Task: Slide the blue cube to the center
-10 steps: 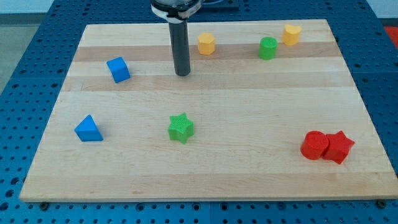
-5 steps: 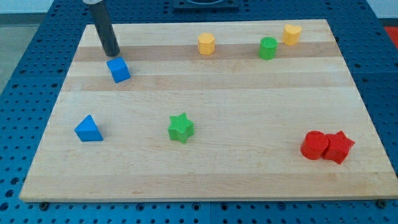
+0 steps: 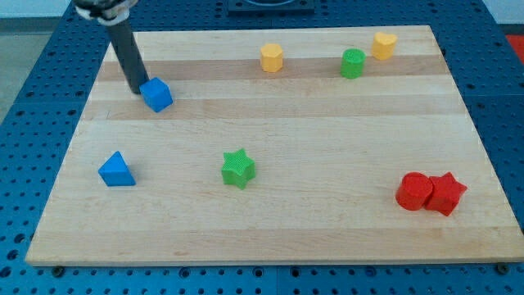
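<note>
The blue cube (image 3: 157, 95) sits on the wooden board (image 3: 270, 221) at the upper left. My tip (image 3: 135, 90) is down on the board right against the cube's left side, touching it or nearly so. The dark rod rises from there toward the view's top left.
A blue triangular block (image 3: 116, 170) lies at the left. A green star (image 3: 237, 168) sits below the middle. A yellow block (image 3: 272, 58), a green cylinder (image 3: 353, 63) and another yellow block (image 3: 384, 45) line the top. A red cylinder (image 3: 414, 191) and a red star (image 3: 445, 193) touch at the lower right.
My tip swept from the top middle to the left, passed behind the blue cube, then came level to its left side. The cube has shifted very slightly right.
</note>
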Tool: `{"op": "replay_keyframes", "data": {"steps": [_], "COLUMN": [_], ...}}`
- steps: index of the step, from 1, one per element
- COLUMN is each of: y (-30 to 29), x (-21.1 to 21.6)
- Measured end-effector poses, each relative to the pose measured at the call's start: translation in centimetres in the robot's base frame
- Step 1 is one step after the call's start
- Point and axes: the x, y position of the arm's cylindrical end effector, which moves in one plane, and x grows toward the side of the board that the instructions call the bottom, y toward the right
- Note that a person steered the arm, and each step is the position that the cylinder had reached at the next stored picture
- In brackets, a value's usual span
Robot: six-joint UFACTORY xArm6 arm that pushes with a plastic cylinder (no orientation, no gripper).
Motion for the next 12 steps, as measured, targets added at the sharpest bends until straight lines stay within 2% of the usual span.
{"op": "replay_keyframes", "data": {"steps": [1,4,8,9,10,12], "y": [0.2,0.1,15.5,15.2,12.3,11.8], "x": [1.2,1.2,1.0,1.0,1.0,3.6]}}
